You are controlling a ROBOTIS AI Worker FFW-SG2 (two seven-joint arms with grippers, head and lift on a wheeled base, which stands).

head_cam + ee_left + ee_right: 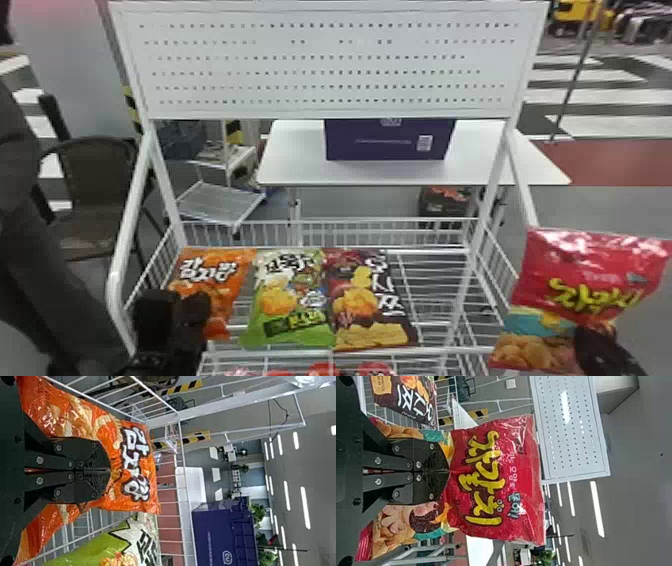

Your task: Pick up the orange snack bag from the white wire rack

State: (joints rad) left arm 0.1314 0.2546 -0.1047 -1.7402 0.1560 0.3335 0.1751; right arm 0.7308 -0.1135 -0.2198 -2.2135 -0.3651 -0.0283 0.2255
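The orange snack bag [240, 272] carries large white lettering with a dark outline; the green bag [257, 336] has dark lettering on white and a green strip, the dark bag [357, 322] white lettering, and the red bag [555, 250] big yellow characters. Pale print and a white label mark the purple box [345, 142]. The left gripper [197, 305] has its fingers pressed together on the orange snack bag, the film puckered at their tips. This bag is at the left end of the white wire rack [450, 350]. The right gripper [590, 334] pinches the red bag off the rack's right side, fingers together. Close beside the orange snack bag lies the green bag, with the dark bag next to it. The rack's wire side and left post [131, 210] stand close to the left gripper. Behind the rack, the purple box sits on a white table [300, 167].
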